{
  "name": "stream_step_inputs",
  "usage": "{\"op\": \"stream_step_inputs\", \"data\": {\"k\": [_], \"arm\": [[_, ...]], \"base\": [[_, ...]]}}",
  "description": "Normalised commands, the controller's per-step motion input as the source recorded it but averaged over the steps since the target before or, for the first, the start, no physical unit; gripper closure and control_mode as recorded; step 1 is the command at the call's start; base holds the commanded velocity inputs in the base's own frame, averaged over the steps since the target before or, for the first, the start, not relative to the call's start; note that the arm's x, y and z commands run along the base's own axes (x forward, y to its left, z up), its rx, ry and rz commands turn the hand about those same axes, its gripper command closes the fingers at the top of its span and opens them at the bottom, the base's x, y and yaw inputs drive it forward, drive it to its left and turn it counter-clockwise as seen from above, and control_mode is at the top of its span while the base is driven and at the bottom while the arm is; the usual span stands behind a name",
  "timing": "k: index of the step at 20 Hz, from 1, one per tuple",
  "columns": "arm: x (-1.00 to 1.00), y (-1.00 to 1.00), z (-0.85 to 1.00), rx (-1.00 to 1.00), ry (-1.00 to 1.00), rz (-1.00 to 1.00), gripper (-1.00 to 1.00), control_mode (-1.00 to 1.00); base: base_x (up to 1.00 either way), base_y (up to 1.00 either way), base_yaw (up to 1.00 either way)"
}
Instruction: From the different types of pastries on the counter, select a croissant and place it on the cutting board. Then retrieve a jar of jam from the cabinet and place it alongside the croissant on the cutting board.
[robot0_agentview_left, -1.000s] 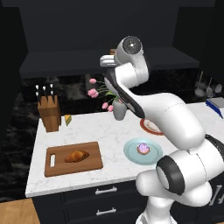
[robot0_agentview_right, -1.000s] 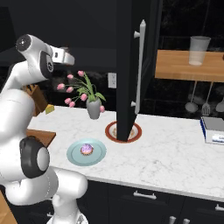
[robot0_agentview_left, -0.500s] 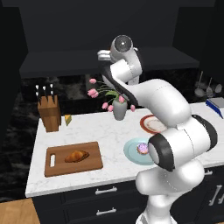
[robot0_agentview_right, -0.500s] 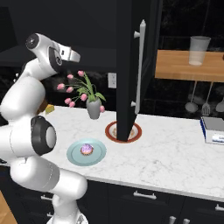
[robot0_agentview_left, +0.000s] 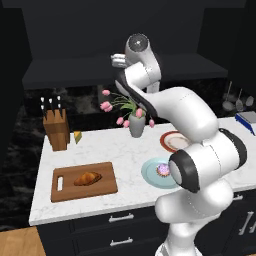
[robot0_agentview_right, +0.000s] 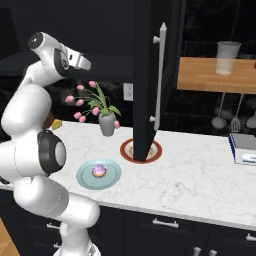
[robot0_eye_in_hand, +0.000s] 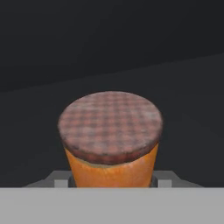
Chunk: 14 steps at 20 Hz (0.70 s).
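Gripping the jam jar (robot0_eye_in_hand: 110, 142) low centre in the hand view, gripper (robot0_agentview_left: 118, 60) now swung further left at upper centre, croissant (robot0_agentview_left: 87, 178) unmoved on cutting board (robot0_agentview_left: 83, 181), lower left.

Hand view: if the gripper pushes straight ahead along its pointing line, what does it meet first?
The jam jar with the checked lid sits dead ahead and close, between the finger lines. Behind it, dark cabinet interior; how near the fingertips are is unclear.

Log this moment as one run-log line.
golden croissant: on wooden cutting board | orange jam jar with checked lid: between gripper fingers | gripper raised at cabinet
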Motion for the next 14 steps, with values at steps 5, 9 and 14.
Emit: {"op": "stream_step_inputs", "data": {"k": [5,9,14], "arm": [[-0.98,-0.28,0.26,0.13,-0.24,0.0,1.0,-1.0],[-1.0,-0.1,0.45,0.08,-0.39,0.09,1.0,-1.0],[-1.0,0.0,0.43,0.05,-0.22,0.17,1.0,-1.0]], "base": [[0.0,0.0,0.0],[0.0,0.0,0.0],[0.0,0.0,0.0]]}}
